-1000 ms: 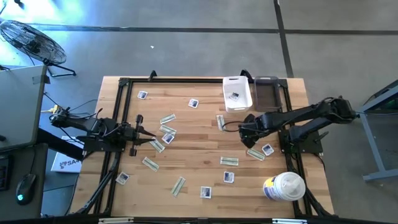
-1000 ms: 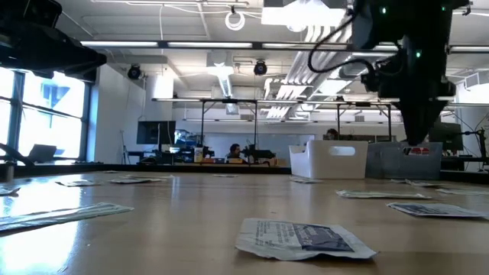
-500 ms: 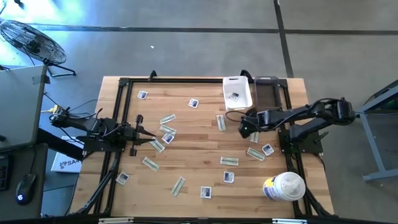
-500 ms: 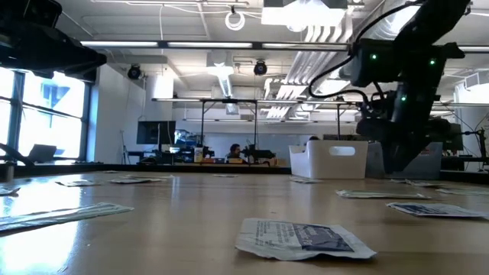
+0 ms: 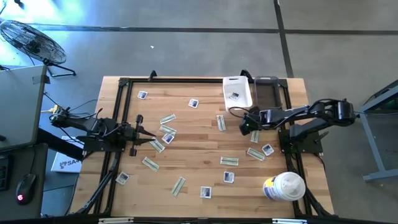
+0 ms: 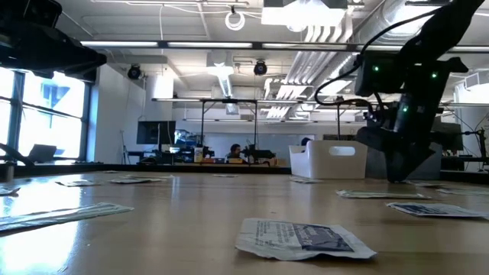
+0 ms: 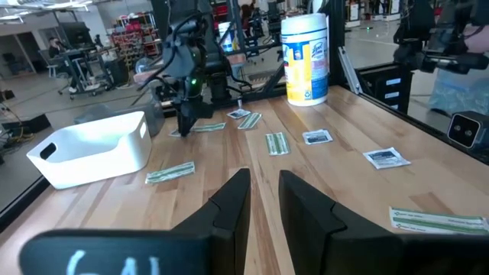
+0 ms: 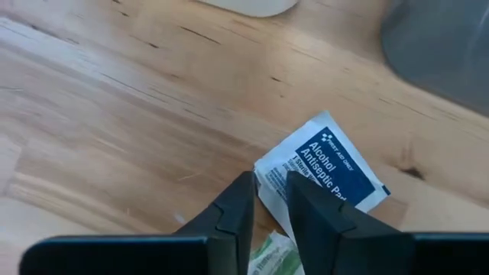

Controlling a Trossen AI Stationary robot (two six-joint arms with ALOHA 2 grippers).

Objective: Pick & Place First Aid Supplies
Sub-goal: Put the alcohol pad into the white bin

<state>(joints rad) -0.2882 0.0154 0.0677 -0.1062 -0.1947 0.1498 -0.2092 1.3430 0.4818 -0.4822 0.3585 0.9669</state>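
Several first aid packets lie flat on the wooden table: square white ones such as (image 5: 229,177) and pale green strips such as (image 5: 229,161). One square packet (image 6: 302,237) lies close to the low camera. My right gripper (image 5: 246,126) hangs just short of the white bin (image 5: 237,93), pointing down and part open over a white-and-blue "Alcohol Antiseptic" packet (image 8: 328,164). A bit of pale green strip (image 8: 271,256) also shows between its fingers. My left gripper (image 5: 142,132) waits at the table's left side, part open, with nothing in it. My right gripper (image 8: 269,202) has its two parted fingers at one corner of the square packet, not yet pinching it, coming from above on a slant. The rest of the packet sticks out past the fingertips over the bare wood. The green strip is not pinched either.
A grey bin (image 5: 267,93) stands beside the white bin at the far right of the table. A big white canister (image 5: 284,185) stands at the near right corner. A black frame (image 5: 124,82) edges the table. People sit in the room beyond.
My right gripper has moved a little toward the far edge and the white bin. In the low view it has come down and tipped from upright to slanting.
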